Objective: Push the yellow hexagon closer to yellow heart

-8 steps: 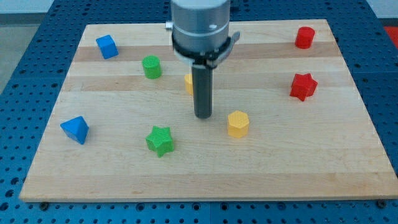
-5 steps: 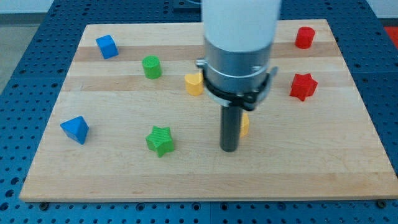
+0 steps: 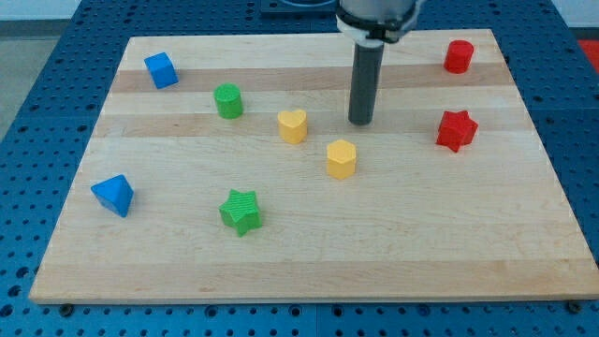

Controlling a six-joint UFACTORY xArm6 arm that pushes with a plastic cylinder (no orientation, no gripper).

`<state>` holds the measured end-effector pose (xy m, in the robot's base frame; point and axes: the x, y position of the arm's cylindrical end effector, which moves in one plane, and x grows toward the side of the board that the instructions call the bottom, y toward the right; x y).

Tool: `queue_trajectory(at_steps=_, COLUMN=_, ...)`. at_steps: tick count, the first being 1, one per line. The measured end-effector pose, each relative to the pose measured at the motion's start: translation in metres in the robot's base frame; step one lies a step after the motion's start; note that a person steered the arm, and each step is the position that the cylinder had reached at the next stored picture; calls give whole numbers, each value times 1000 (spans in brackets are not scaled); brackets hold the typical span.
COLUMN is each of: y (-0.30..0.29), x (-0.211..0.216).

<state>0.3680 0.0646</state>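
Resting on the wooden board [image 3: 309, 262] in the upper middle of the frame, my tip [image 3: 361, 123] stands clear of every block; the rod carries no jaws, so there is nothing to be released or clenched, and it grasps nothing. Just below the tip and slightly toward the view's left sits the yellow hexagon [image 3: 342, 158], near the tip but with a visible strip of bare wood between them. Up and to the left of the hexagon lies the yellow heart [image 3: 293, 125], close by yet not touching it, and roughly level with the tip, off to the tip's left. Farther left along the same band is the green cylinder [image 3: 227, 100], and beyond it, in the upper left of the frame, a blue cube [image 3: 160, 70]. Toward the lower left, the green star [image 3: 241, 211] lies well below the heart, with a blue triangular block [image 3: 113, 195] near the board's left edge. On the right side, the red star [image 3: 457, 129] sits level with the tip, well apart from it, and a red cylinder [image 3: 458, 56] occupies the upper right corner.
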Motion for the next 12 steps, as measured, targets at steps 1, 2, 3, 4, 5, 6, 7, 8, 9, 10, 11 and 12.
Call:
queue_trajectory(at_steps=1, y=23, x=8)
queue_trajectory(at_steps=2, y=40, x=60)
queue_trajectory(at_steps=3, y=37, x=109)
queue_trajectory(at_steps=4, y=29, x=122)
queue_trajectory(at_steps=5, y=13, x=124)
queue_trajectory(at_steps=6, y=-3, x=127)
queue_trajectory(at_steps=7, y=-8, x=127)
queue_trajectory(at_steps=8, y=-14, x=127)
queue_trajectory(at_steps=9, y=-14, x=104)
queue_trajectory(at_steps=10, y=-15, x=61)
queue_trajectory(at_steps=11, y=-17, x=21)
queue_trajectory(at_steps=12, y=-21, x=-3)
